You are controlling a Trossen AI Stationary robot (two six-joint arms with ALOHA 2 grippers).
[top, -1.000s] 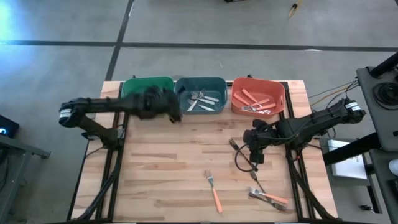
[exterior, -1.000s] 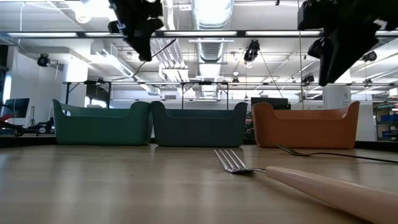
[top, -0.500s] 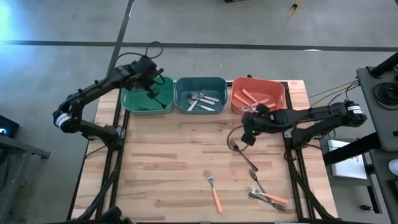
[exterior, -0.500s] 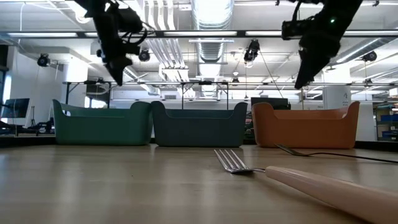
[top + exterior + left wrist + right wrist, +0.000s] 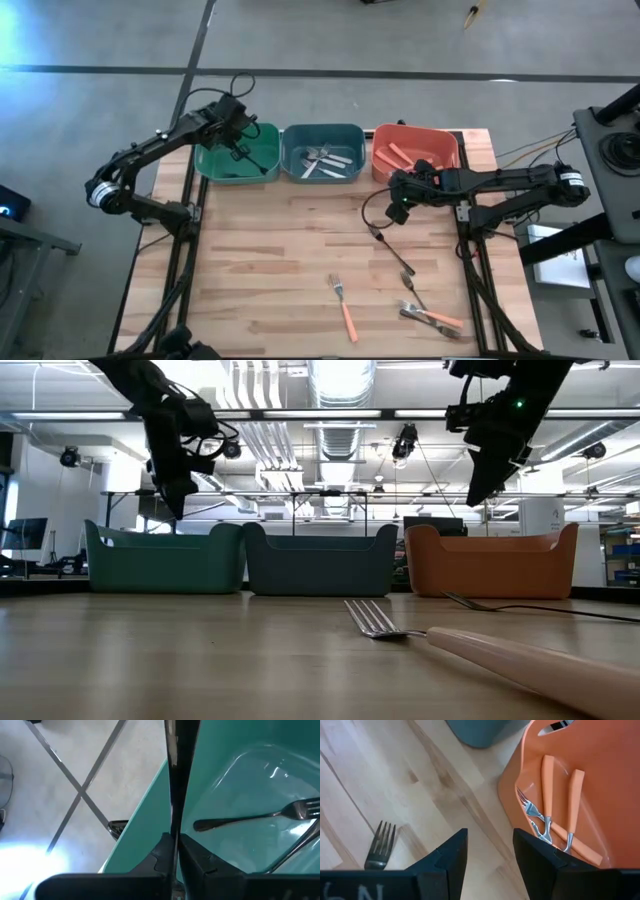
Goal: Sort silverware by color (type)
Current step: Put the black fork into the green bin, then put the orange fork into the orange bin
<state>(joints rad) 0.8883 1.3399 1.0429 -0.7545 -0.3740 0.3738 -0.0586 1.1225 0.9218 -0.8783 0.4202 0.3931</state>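
Note:
My left gripper [image 5: 240, 148] hangs over the green bin [image 5: 215, 168], shut on a slim black utensil [image 5: 172, 780]. A dark fork [image 5: 250, 817] lies on that bin's floor. My right gripper [image 5: 490, 865] stands open and empty above the table, just off the near left corner of the orange bin [image 5: 445, 150]. Orange-handled forks [image 5: 555, 800] lie in that bin. On the table lie a black fork [image 5: 392, 250], an orange-handled fork [image 5: 345, 308] and a small heap of silverware [image 5: 430, 317]. My left gripper pinches the black utensil's thin shaft [image 5: 173, 822] between its two fingers, which slant down from above. The shaft sticks out sideways from the fingertips, crosswise to them. It is lifted clear, over the green bin's rim; the fingers hide which end they hold.
A blue-grey bin [image 5: 292, 165] holding silver pieces stands between the green and orange bins along the far edge. A black cable [image 5: 368, 208] loops beside my right gripper. Bare wood stretches over the table's left and middle.
My left gripper has swung from the blue-grey bin's near left corner toward the far left, over the green bin, carrying the black utensil, still shut. My right gripper has gone toward the far edge and the orange bin, staying open.

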